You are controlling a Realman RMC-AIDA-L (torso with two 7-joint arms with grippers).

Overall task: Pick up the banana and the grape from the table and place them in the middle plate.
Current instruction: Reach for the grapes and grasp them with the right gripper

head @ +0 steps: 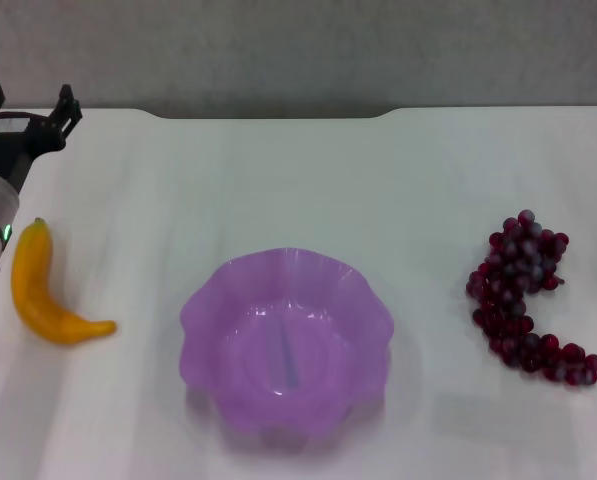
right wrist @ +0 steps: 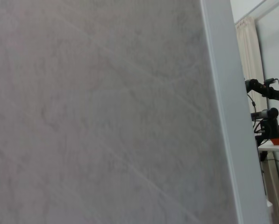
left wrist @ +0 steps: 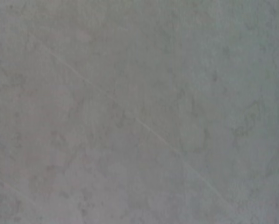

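The yellow-orange banana [head: 45,290] lies on the white table [head: 298,180] at the left, curving toward the near side. The purple scalloped middle plate [head: 210,300] sits in the centre with nothing in it. On the right lies the grape [head: 523,295], a dark red curved bunch. My left gripper [head: 30,105] hovers at the far left corner, beyond the banana and apart from it, open with nothing between its black fingers [head: 68,103]. The right gripper is out of view. Both wrist views show a grey mottled surface.
The table's far edge [head: 278,113] runs below a grey wall [head: 298,50]. In the right wrist view, a white frame [right wrist: 223,112] borders the grey surface, with camera gear [right wrist: 265,112] on a distant stand.
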